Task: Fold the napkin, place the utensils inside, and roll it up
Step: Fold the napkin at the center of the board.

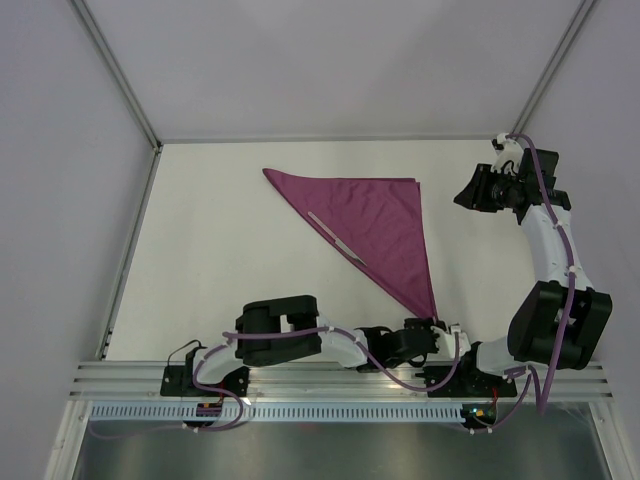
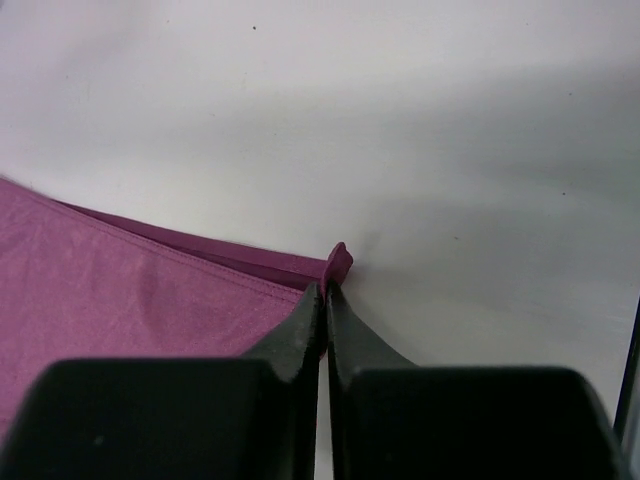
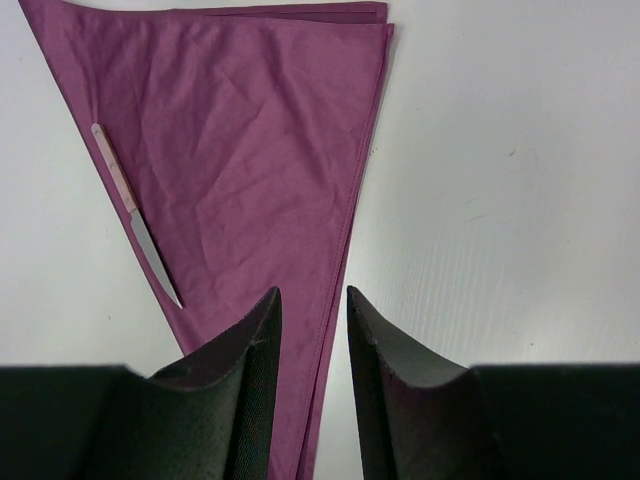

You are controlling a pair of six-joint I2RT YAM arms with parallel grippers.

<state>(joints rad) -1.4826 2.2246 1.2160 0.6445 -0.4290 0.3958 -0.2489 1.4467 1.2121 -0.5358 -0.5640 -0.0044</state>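
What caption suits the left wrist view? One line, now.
Left claw shut on a corner of the folded plum napkin, white table beyond.

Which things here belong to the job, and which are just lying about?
In the job: napkin, folded into a triangle; knife, lying along its long edge; left gripper, pinching the napkin's near corner; right gripper, open, holding nothing.
Just there: table; metal rail at the near edge; white walls.
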